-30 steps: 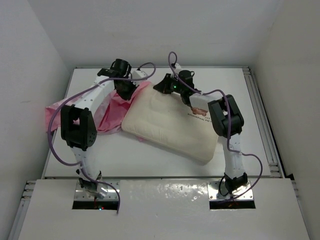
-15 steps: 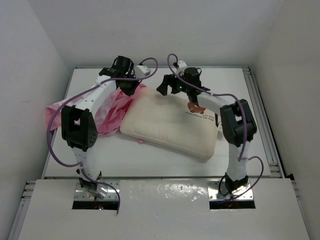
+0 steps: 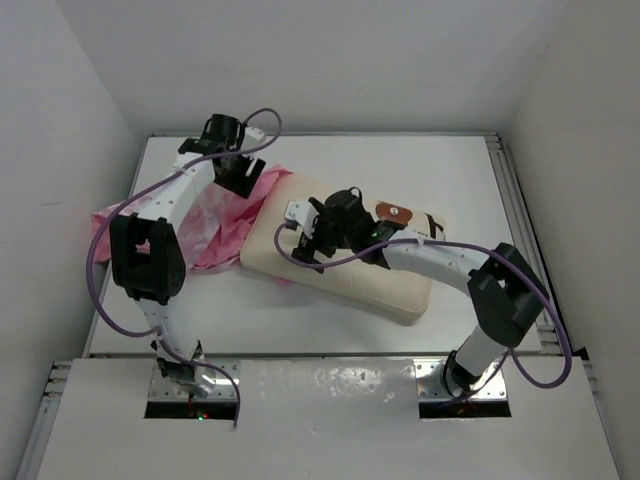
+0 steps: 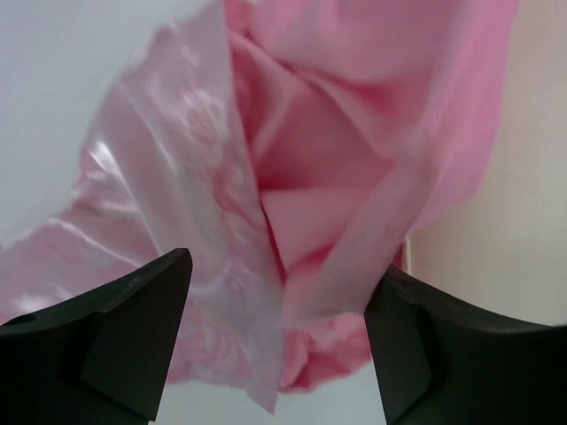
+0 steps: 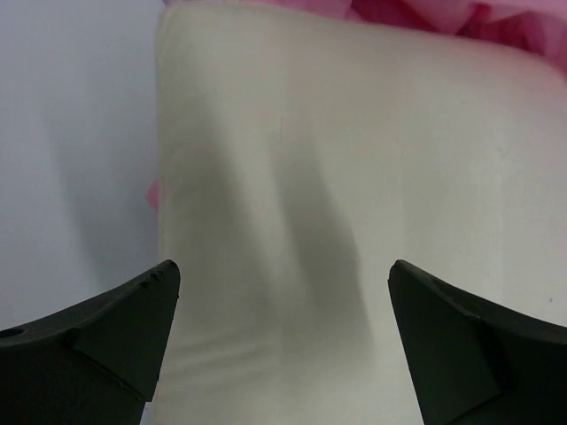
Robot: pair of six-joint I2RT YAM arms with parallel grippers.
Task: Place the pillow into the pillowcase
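Pillowcase [image 3: 215, 225] first: the shiny pink satin case lies crumpled on the left side of the white tabletop [image 3: 400, 160], and its left end runs past the table's left edge. Over its far right part hangs the left gripper [image 3: 237, 174], black fingers spread apart and clamped on nothing. In the left wrist view the gripper [image 4: 282, 266] frames loose folds of the pillowcase [image 4: 292, 177] between its open fingers, with a deep crease running down the middle. Whether the fingers touch the cloth, I cannot tell.

Moving right, the cream-white rectangular foam pillow [image 3: 395, 295] lies flat and slanted across the middle of the table. Its far left corner sits on the pink fabric, and a sliver of pink peeks out beneath its near left corner. The pillow is outside the case.

The right gripper [image 3: 298, 238] is above the pillow's left end, fingers wide apart and gripping nothing. In the right wrist view the gripper [image 5: 282, 270] looks down on the pillow [image 5: 354, 177]. The pillow's left edge runs straight down the view with bare table beside it, and the pillowcase [image 5: 461, 18] bunches along the top edge.

Further right, a small brown bear-face print [image 3: 392, 212] marks the pillow's far edge. Open tabletop lies beyond the pillow, to its right, and in a strip along its near side.
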